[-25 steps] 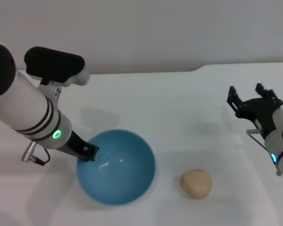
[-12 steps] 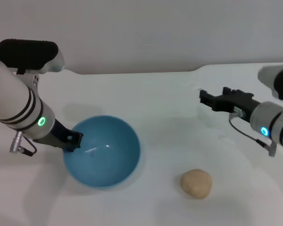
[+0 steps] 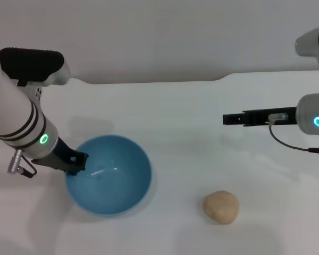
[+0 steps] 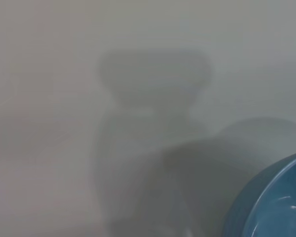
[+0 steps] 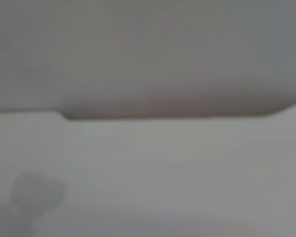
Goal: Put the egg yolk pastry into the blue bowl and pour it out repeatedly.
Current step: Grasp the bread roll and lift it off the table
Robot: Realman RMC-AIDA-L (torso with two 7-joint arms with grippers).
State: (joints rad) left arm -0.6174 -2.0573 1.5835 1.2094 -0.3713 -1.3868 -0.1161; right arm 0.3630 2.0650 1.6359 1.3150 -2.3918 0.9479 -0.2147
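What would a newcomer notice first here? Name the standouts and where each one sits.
The blue bowl stands out first, upright at the table's front left, with the left gripper clamped on its left rim. Next, the egg yolk pastry lies alone on the white table to the bowl's right. The right gripper hangs above, beyond the pastry.

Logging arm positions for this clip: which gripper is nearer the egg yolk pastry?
Right. The right gripper hangs above and behind the egg yolk pastry, well clear of it. The left gripper sits at the blue bowl rim, farther off.
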